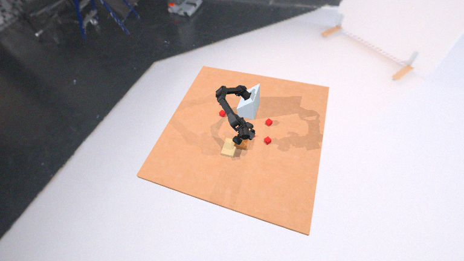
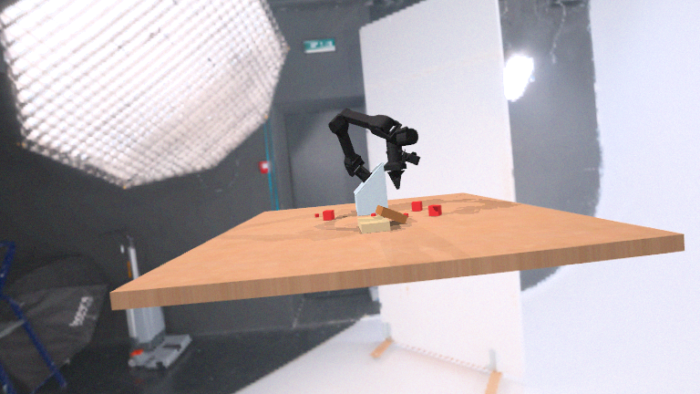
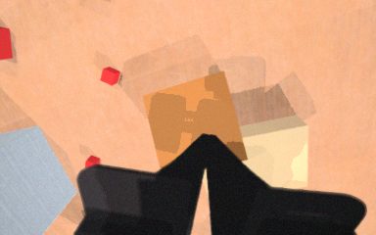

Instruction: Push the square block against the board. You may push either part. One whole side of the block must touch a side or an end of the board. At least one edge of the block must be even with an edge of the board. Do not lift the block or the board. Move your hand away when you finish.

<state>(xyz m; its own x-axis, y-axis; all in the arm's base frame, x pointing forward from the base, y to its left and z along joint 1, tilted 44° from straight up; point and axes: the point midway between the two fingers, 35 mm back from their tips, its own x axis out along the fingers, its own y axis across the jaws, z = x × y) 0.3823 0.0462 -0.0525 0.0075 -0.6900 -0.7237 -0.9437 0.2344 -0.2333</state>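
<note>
The square orange-brown block point(image 1: 241, 145) point(image 2: 392, 214) point(image 3: 171, 115) is tilted: in the exterior view its left side is raised over the far right part of the pale yellow board, and its right side is low at the table. The pale yellow board point(image 1: 227, 150) point(image 2: 374, 226) point(image 3: 279, 152) lies flat; the block covers part of it in the wrist view. My gripper point(image 2: 397, 187) point(image 3: 208, 140) is shut and empty, pointing down above the block with a gap between. In the top view the hand hides part of the block.
A pale blue wedge-shaped piece point(image 1: 246, 110) point(image 2: 371, 196) point(image 3: 31, 181) stands by the arm's base. Several small red cubes point(image 1: 268, 122) point(image 2: 435, 210) point(image 3: 111, 75) lie around on the wooden table top point(image 1: 188, 176) point(image 2: 258, 265).
</note>
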